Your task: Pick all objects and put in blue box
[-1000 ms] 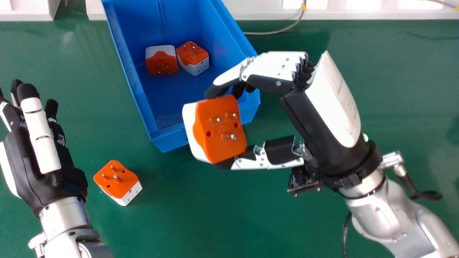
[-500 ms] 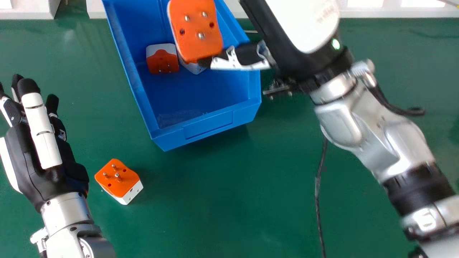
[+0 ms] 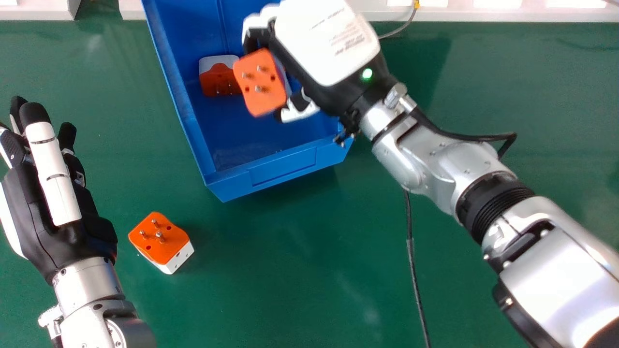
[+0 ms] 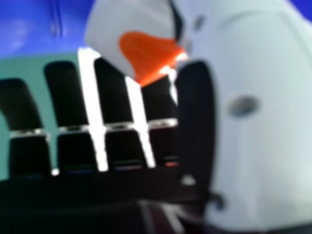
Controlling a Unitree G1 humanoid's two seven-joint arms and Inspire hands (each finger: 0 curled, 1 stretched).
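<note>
Blue plastic forms the deep, straight-sided box, its walls smooth and its near face marked by a shallow rectangular panel. Inside it, on the floor toward the left wall, lies an orange-and-white plug adapter, blocky with rounded corners. The right hand is over the box, pinching a held adapter between its fingers and thumb; three metal pins and small round holes show on its flat orange face. In the right hand view, its white body curves into a glossy orange part beside the dark fingers. That hand, with its smooth white shell, hides part of the box's interior and right wall.

On the glossy green bench, between the left wrist and the box's near side, sits a loose adapter, pins upward, apart from the box. The left hand is at the left, fingers stretched out straight. A thin black cable hangs below the silver right forearm, and a grey cable crosses the bench's far edge, near pale, flat-faced fixtures.
</note>
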